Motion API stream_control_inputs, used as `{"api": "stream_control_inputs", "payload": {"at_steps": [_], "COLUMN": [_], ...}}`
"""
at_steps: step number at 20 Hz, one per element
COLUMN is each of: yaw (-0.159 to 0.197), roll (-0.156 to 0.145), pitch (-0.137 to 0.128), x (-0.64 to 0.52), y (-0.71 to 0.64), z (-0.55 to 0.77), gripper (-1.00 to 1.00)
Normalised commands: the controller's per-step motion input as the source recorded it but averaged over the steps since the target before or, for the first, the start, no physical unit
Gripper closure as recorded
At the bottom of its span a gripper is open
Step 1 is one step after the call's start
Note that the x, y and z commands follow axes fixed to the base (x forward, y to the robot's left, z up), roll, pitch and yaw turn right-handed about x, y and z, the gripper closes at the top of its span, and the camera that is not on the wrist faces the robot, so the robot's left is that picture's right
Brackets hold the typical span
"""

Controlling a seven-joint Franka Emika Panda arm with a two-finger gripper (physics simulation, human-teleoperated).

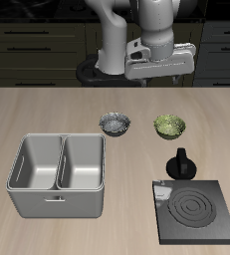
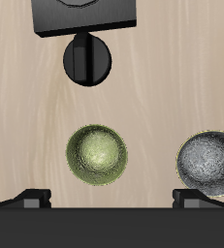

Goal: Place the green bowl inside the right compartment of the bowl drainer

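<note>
The gripper (image 1: 158,78) hangs high at upper centre, jaws wide apart and empty. The green bowl (image 1: 169,126) sits mid-frame on the table (image 1: 47,110) — beside the grey-white bowl (image 1: 115,125), apart from the bowl drainer (image 1: 59,175) at lower left. No readable writing, as far as this resolution shows.

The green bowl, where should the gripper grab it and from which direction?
Probably by the rim, from straight above. The green bowl sits upright and open, so one finger could go inside, one outside its thin wall. The grey bowl stands apart from it, leaving room. The gripper hangs above.
</note>
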Motion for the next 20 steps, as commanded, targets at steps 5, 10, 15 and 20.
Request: {"api": "stream_control_inputs", "payload": {"at_steps": [5,10,15,20], "yaw": [0.005,0.012,-0.008,0.003], "roll": [0.002,-0.009,-0.017,-0.011], "pitch": [0.052,0.04,0.064,0.04], "x": [-0.05,0.01,0.02,0.0], "y": [0.06,0.0,-0.05,-0.02], "z": [-0.31,-0.38,-0.57,-0.41], "gripper": [-1.0,-1.0,-1.0,-1.0]}}
